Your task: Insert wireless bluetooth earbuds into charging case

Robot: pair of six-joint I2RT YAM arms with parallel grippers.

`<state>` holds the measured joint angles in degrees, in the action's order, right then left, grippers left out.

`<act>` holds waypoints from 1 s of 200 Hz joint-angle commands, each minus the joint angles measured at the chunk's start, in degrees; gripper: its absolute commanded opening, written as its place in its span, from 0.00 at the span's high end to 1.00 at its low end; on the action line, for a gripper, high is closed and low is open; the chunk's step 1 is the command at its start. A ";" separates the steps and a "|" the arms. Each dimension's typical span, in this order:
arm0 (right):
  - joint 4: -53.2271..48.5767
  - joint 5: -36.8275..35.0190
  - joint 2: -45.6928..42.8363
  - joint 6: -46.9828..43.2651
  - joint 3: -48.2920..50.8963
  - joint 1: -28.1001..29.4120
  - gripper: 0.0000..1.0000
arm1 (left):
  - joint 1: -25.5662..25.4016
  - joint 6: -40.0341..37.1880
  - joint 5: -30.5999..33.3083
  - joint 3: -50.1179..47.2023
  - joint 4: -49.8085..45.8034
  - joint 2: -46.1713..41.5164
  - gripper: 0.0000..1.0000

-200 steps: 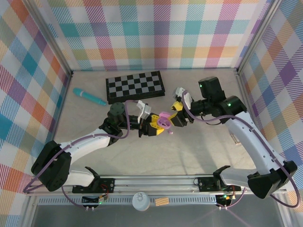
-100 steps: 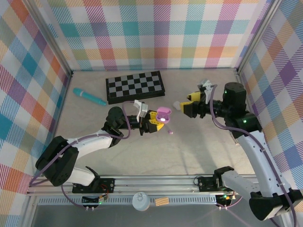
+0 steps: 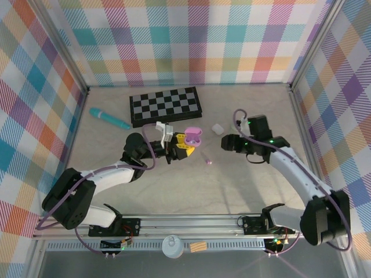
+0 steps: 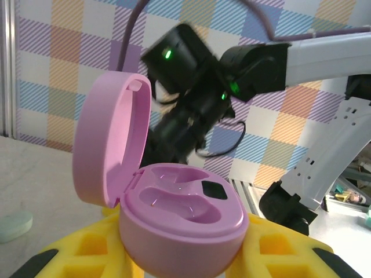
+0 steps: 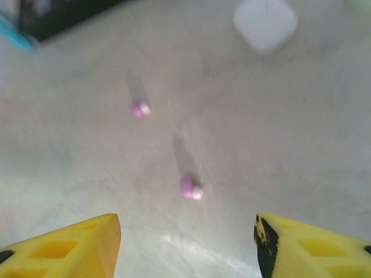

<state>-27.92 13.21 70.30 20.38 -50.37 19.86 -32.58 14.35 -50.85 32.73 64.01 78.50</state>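
Observation:
My left gripper is shut on the pink charging case and holds it above the table. In the left wrist view the case sits between the yellow fingers. Its lid stands open at the left and both wells are empty. Two pink earbuds lie on the table ahead of my right gripper. That gripper is open and holds nothing. In the top view one earbud lies below and between the case and the right gripper.
A small white case lies on the table beyond the earbuds. A folded chessboard and a teal pen lie at the back left. A pale green disc rests on the table at the right.
The right gripper drew back from the pink case, swung up and to the right, then came down low over the table by the earbuds. The left gripper shifted the case slightly toward the back.

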 commanded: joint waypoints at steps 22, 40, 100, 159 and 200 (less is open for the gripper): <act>-4.58 -11.92 13.15 4.03 -5.19 10.52 0.43 | 1.11 -2.03 0.10 -1.72 -2.31 -5.04 0.74; -5.76 -15.36 18.20 4.91 -7.91 13.53 0.46 | 1.20 -3.48 0.51 -2.52 -5.99 -7.82 0.74; -10.31 -22.85 28.80 4.87 -15.08 17.35 0.49 | 1.61 -10.00 3.55 -3.95 -21.47 -17.79 0.74; -11.77 -29.83 32.67 3.29 -17.60 21.89 0.49 | 5.71 -6.80 5.19 -6.43 -17.72 -19.37 0.75; -13.52 -32.79 33.87 3.23 -18.10 24.04 0.49 | 10.31 -6.26 6.07 -7.79 -17.31 -20.84 0.74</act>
<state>-38.39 -16.12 103.22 24.40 -67.24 42.81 -24.53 7.35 -45.50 25.85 43.64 59.96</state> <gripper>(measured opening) 0.510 0.331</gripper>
